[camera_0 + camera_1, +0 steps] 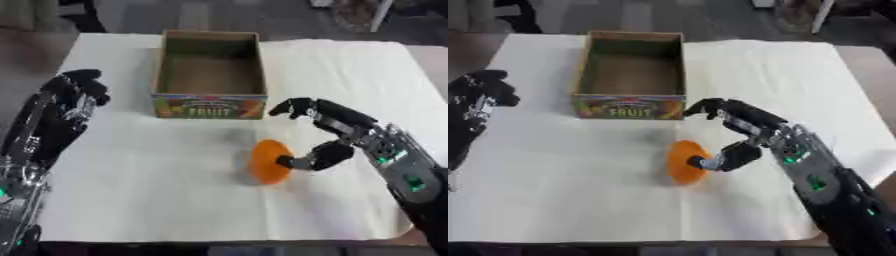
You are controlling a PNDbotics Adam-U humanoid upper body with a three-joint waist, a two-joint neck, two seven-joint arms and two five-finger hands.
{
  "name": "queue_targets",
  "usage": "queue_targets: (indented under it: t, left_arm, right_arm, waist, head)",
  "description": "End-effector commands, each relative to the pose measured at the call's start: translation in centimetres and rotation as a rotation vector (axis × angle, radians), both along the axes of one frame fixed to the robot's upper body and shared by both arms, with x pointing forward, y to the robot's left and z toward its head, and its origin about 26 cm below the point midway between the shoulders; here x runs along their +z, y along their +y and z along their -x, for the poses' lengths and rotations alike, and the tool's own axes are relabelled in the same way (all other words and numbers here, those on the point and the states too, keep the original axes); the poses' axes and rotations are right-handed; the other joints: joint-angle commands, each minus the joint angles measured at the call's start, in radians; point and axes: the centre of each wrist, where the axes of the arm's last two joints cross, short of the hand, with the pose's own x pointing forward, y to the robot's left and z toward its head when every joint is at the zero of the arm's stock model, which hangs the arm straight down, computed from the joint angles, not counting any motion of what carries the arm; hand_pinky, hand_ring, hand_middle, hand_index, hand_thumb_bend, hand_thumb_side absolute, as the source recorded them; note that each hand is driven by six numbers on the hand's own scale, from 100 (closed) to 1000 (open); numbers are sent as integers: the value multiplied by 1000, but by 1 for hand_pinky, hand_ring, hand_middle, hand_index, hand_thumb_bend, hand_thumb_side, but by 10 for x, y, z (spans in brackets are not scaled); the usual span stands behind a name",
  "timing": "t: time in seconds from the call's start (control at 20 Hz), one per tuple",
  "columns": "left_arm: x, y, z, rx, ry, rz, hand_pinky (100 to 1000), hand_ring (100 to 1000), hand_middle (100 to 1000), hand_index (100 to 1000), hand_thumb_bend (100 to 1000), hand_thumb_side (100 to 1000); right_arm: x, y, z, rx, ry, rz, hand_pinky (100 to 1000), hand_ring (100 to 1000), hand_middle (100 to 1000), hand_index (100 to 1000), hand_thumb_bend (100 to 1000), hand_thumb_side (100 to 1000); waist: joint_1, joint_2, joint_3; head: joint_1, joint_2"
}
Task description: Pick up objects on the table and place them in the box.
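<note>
Box [210, 75] front label: only "FRUIT" reads, rest of the print is blurred colour. Inside of near wall hidden by that wall.

Orange object [270, 161], just in front of box: soft-edged, can't tell what it is. Its right side is covered by thumb tip of right hand [337, 131]; whether the thumb actually touches it can't be judged. Right forearm cut off by lower right corner.

Left hand [77, 92], left of box: fingers merge into a dark blur, pose unclear. In right eye view its arm is cut by the left edge.

Far beyond box: dark blurred shapes, unreadable.
</note>
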Motion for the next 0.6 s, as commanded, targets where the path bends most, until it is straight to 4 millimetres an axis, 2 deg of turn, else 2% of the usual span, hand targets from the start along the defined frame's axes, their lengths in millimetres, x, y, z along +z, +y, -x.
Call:
queue_targets:
  t: [0.05,0.35,0.6]
  left_arm:
    - [8,1,1,-9,-28,-10,702,621,580,771,113,507]
    - [8,0,1,-11,-28,-11,703,621,580,771,114,506]
    - [8,0,1,-13,-29,-10,703,621,580,771,113,505]
  right_arm:
    - [4,-1,-3,12,-22,46,795,918,848,916,462,451]
    - [-7,1,-3,25,-10,111,796,909,846,913,472,465]
    - [-17,9,-4,49,-19,164,785,889,828,900,463,440]
  waist:
    - [3,-15,0]
    - [1,-16,1]
    - [2,-16,5]
  head:
    - [-3,6]
    - [-3,6]
    - [-6,6]
